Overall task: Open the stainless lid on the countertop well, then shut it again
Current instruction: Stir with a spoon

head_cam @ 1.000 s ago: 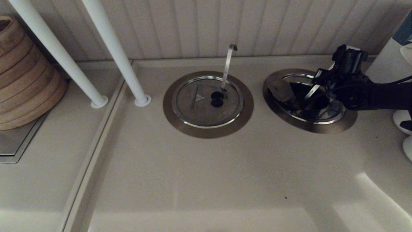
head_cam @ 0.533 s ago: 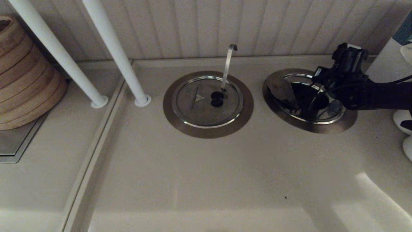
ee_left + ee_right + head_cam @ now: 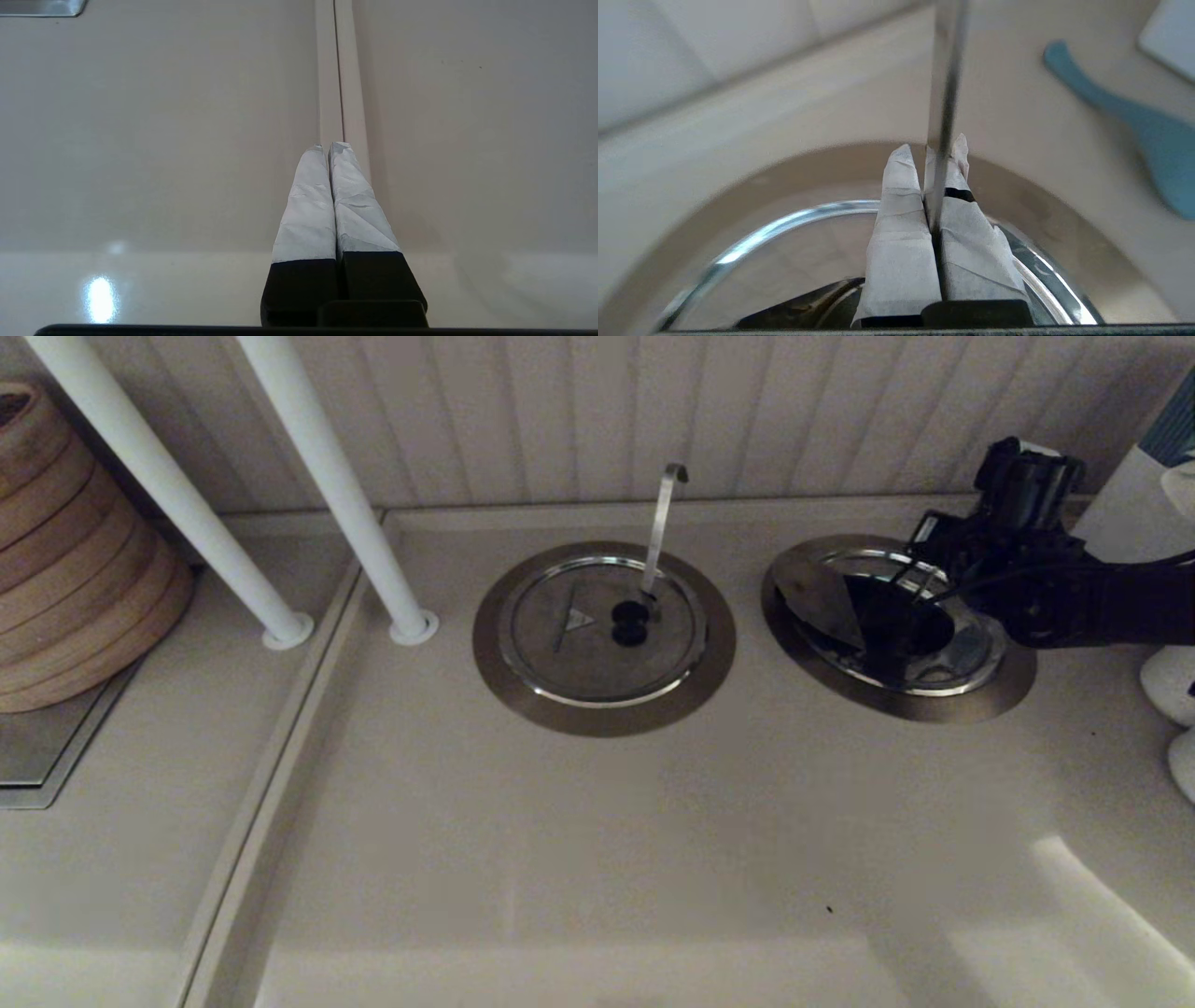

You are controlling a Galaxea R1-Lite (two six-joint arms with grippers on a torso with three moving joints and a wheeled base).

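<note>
The stainless lid (image 3: 814, 590) stands tilted up over the left side of the countertop well (image 3: 934, 707), at the right of the head view, with a dark opening beside it. My right gripper (image 3: 920, 577) hangs over the well's far right part. In the right wrist view its fingers (image 3: 901, 210) are shut and the thin straight ladle handle (image 3: 945, 70) comes out of the gap between them. The lid's shiny edge (image 3: 784, 218) curves below. The black knob is hidden. My left gripper (image 3: 327, 147) is shut and empty over bare counter, outside the head view.
The twin lid (image 3: 597, 630) with its upright hooked handle (image 3: 663, 523) lies flat in the middle collar. Two white posts (image 3: 336, 495) and stacked bamboo steamers (image 3: 65, 560) stand at the left. White objects (image 3: 1172, 691) and a blue spatula (image 3: 1125, 116) sit by the well's right side.
My right gripper has risen and drawn back toward the wall. The lid stays tilted up and has shifted only slightly.
</note>
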